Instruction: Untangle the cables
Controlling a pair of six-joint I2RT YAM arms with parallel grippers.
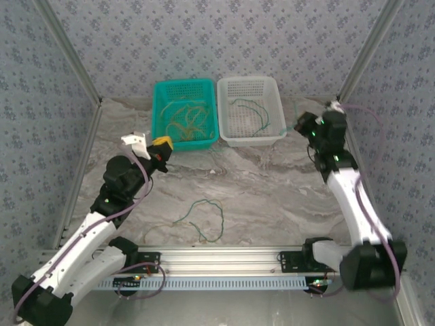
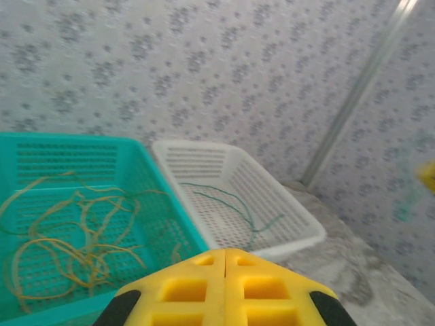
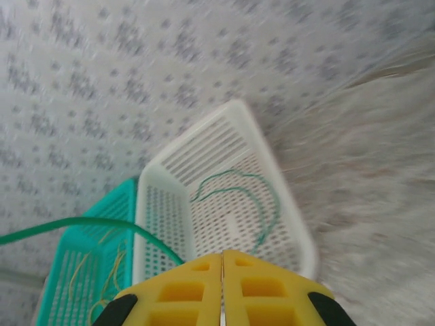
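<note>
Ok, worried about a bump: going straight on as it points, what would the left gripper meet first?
Likely the wall behind the baskets; the left gripper points almost level and would pass above them. Depth is unclear.

Grey-blue floral wallpapered walls (image 1: 204, 41), framed by slanting aluminium corner posts (image 1: 68, 58), enclose a grey marble-patterned tabletop (image 1: 272, 197) with an aluminium rail (image 1: 224, 258) along its evenly lit near edge.

The green cable (image 3: 81, 221) runs off the right wrist view's left edge.
</note>
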